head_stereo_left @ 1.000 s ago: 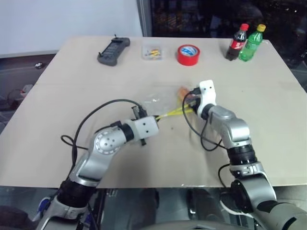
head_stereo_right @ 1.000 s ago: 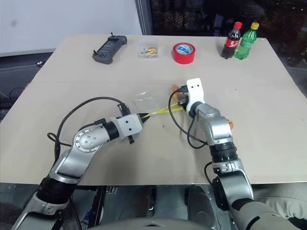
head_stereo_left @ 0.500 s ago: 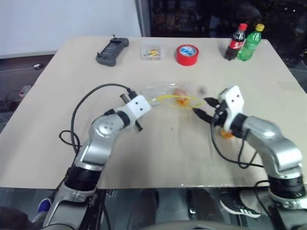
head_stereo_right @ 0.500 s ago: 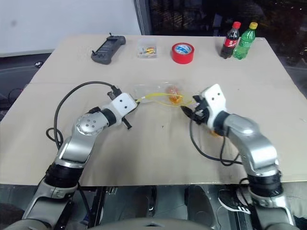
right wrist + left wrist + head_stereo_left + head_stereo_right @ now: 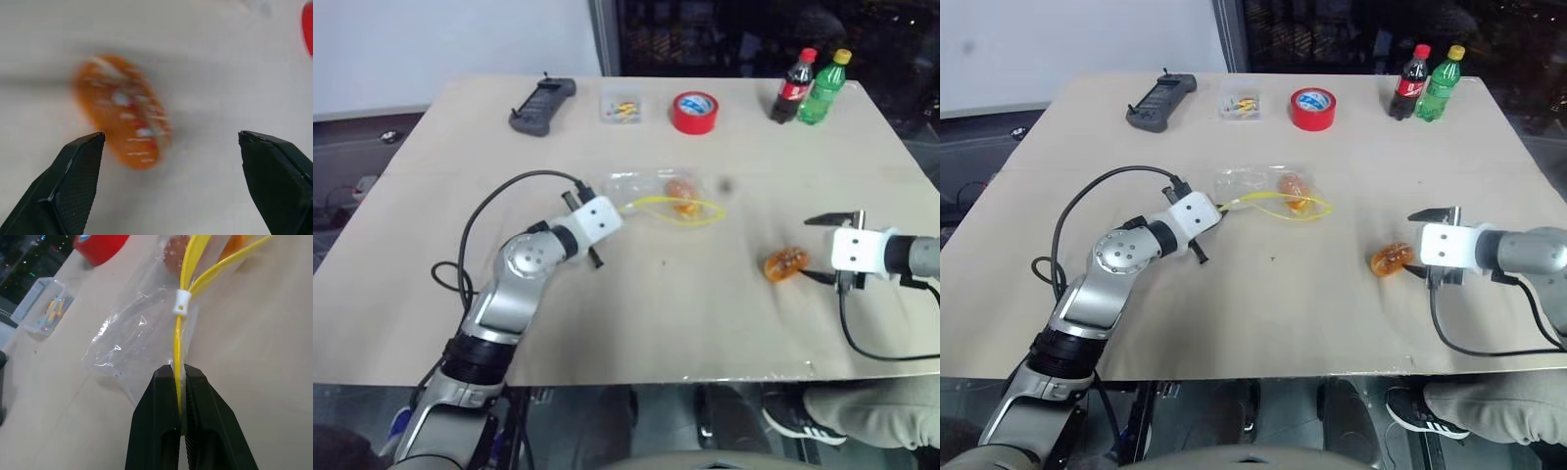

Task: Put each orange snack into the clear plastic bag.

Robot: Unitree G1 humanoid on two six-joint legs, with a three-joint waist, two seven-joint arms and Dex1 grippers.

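One snack (image 5: 681, 190) in bag (image 5: 641, 191), other (image 5: 784, 263) right.

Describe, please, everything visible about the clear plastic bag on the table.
The clear plastic bag is crinkly and transparent, with a yellow seal strip carrying a small white slider. It lies flat on the table, its mouth spread into a yellow loop. One orange snack sits inside it. The left tool is shut on the yellow strip at one end. Nothing else touches the bag.
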